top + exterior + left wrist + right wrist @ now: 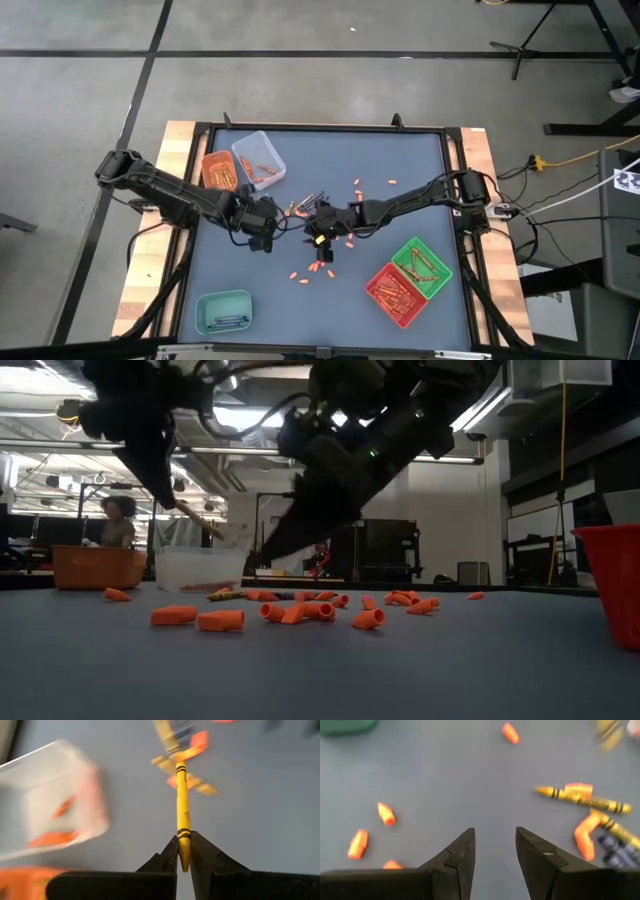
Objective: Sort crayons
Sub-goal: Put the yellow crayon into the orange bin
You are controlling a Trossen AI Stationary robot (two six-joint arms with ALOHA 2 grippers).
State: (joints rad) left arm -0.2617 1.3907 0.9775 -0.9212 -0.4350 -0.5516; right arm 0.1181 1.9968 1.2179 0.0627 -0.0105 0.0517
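Five trays: clear (259,153), orange (220,171), teal (224,311), green (421,267), red (397,293); two arms' hands.

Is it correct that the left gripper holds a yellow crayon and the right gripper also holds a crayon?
Not quite. The left gripper is indeed shut on a yellow crayon, but the right gripper holds nothing: the right wrist view shows its fingers open and only bare table between them.

Left pincer (183,862) clamped shut mid-table; right pincer (495,855) beside it, fingers spread.
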